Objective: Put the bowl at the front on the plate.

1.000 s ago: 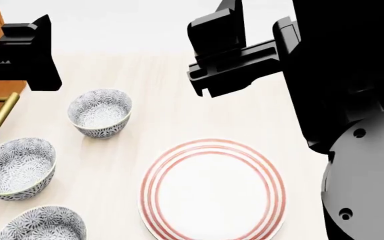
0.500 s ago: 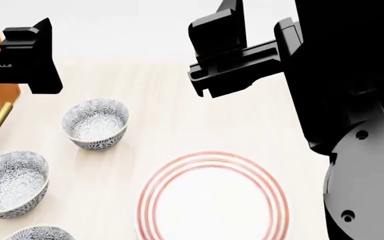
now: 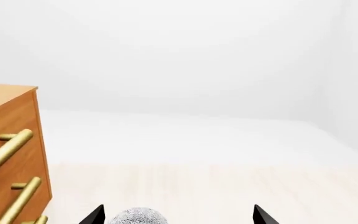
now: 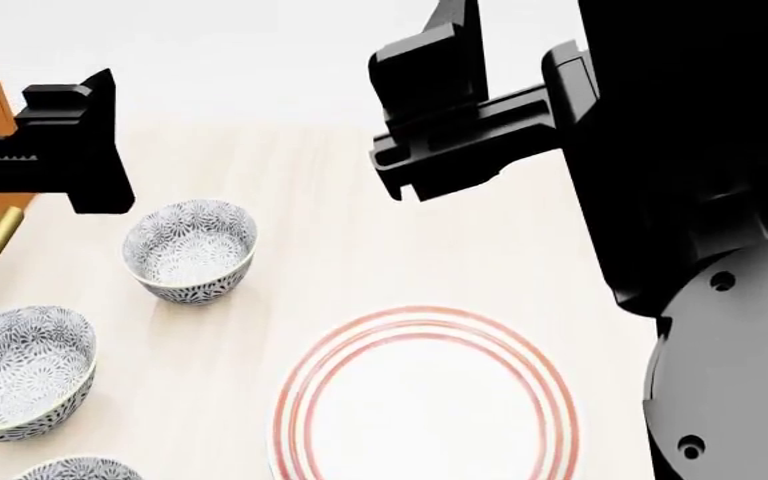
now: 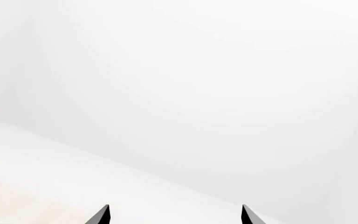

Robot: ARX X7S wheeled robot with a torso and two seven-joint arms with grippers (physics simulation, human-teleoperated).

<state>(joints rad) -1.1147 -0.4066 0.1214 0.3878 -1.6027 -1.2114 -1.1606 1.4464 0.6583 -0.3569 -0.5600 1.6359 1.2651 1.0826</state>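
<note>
Three look-alike grey floral bowls stand in a row at the left in the head view. The bowl (image 4: pixel 191 250) farthest forward sits upright and empty; its rim (image 3: pixel 138 217) shows low between the fingertips in the left wrist view. The red-ringed white plate (image 4: pixel 424 405) lies empty, to the right of the bowls and nearer me. My left gripper (image 3: pixel 177 217) is open and holds nothing, hovering short of that bowl. My right gripper (image 5: pixel 174 215) is open and empty, raised high beyond the plate, facing the white wall.
Two more floral bowls (image 4: pixel 17 370) (image 4: pixel 77 470) sit nearer me, the nearest cut off by the frame edge. A wooden drawer cabinet (image 3: pixel 8 154) with brass handles stands at the table's left. My right arm (image 4: pixel 704 200) fills the right side of the head view.
The head view has shifted: bowls and plate sit lower in frame, the cabinet has slid slightly to the left. My left arm has moved slightly right and lower. Both grippers stay open.
</note>
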